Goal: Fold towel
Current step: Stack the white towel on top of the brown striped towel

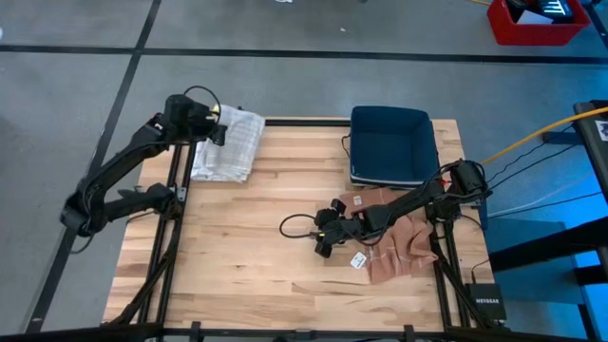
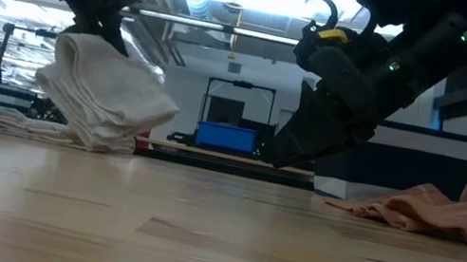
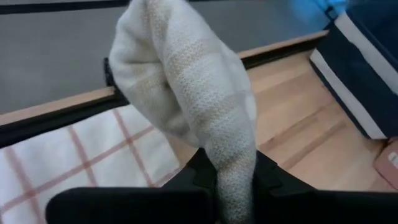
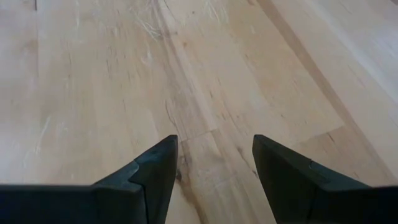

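Note:
My left gripper [image 1: 215,125] is at the table's far left corner, shut on a white waffle-weave towel [image 2: 100,93], folded into a thick bundle [image 3: 186,81]. Below it lies a white towel with red check lines [image 3: 74,162], part of a low pile of folded cloths [image 2: 18,123]. My right gripper [image 1: 328,239] stands open over bare wood [image 4: 214,163] near the table's middle, with nothing between its fingers. Just to its right, tan towels [image 1: 404,237] lie crumpled on the table. My left gripper pinches a bunched, several-layer end of the white towel [image 3: 235,167] between its two fingers [image 3: 267,175]. The fingers slant downward toward the right. The bundle hangs below the gripper, and its lower end [image 2: 102,139] reaches down to the level of the pile.
A navy bin [image 1: 391,144] stands at the far right of the table. A white tag [image 1: 358,259] lies by the tan towels. The table's black frame runs along the far left corner [image 3: 56,115]. Bare wood [image 1: 237,256] spreads across the near left.

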You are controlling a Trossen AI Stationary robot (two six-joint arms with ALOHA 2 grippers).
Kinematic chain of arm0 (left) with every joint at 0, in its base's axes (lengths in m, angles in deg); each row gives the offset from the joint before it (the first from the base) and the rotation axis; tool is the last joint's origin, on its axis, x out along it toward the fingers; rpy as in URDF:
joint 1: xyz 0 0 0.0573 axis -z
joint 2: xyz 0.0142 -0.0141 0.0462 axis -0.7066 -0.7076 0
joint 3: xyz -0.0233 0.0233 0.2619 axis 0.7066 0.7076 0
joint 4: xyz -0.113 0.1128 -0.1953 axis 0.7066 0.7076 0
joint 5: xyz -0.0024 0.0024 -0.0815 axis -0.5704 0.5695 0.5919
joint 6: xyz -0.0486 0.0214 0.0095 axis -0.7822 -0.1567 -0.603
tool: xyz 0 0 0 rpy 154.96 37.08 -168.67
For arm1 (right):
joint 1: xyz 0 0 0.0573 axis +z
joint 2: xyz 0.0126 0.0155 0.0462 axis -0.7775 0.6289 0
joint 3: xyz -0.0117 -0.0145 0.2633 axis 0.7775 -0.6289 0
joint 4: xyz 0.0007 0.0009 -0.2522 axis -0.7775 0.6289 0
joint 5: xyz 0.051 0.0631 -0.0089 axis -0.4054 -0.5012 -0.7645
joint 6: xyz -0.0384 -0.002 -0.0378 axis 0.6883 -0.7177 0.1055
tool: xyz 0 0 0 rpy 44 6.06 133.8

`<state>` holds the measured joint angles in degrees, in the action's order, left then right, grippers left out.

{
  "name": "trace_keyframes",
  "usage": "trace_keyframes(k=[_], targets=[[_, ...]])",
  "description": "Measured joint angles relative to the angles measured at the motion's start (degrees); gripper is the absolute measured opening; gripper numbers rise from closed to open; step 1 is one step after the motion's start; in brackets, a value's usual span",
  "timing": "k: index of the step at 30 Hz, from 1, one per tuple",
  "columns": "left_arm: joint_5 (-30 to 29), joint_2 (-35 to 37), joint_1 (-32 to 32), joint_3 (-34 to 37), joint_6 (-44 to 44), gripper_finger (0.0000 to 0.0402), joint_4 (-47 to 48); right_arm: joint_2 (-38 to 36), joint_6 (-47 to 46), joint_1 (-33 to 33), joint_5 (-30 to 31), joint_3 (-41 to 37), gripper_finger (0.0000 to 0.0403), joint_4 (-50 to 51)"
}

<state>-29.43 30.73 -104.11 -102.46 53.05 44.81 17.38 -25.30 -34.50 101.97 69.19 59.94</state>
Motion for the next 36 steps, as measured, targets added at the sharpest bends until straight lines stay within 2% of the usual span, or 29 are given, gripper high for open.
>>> trace_keyframes(k=[2,7,14,18,21,24,29,36], targets=[[0.56,1.25,-1.31,0.00,-0.88,0.0024,0.16,0.00,0.00,0.00,-0.02,0.00,0.0214,0.00],[8.20,4.44,-2.19,-0.02,-5.42,0.0027,-4.62,0.00,0.00,0.00,-0.59,0.00,0.0214,0.02],[13.22,5.63,-2.10,-0.04,-7.71,0.0023,-7.04,0.00,0.00,0.00,-0.59,0.00,0.0214,0.00],[8.43,5.62,-3.25,-0.04,-5.46,0.0026,-4.37,0.00,-0.04,0.00,-0.61,0.00,0.0214,-0.02],[7.42,5.53,-4.94,0.65,-3.78,0.0025,-2.83,0.00,-0.06,0.00,-0.86,0.00,0.0214,-0.02],[2.53,4.97,-6.44,2.17,-0.77,0.0025,0.94,0.00,-0.08,0.00,-0.83,0.00,0.0214,-0.02],[1.33,4.09,-6.50,3.19,-0.21,0.0036,-1.40,0.00,-0.11,0.00,-0.64,0.00,0.0214,0.02],[0.90,3.87,-5.66,3.32,4.21,0.0039,1.39,-0.02,-0.17,0.02,-1.66,0.00,0.0214,0.02]])
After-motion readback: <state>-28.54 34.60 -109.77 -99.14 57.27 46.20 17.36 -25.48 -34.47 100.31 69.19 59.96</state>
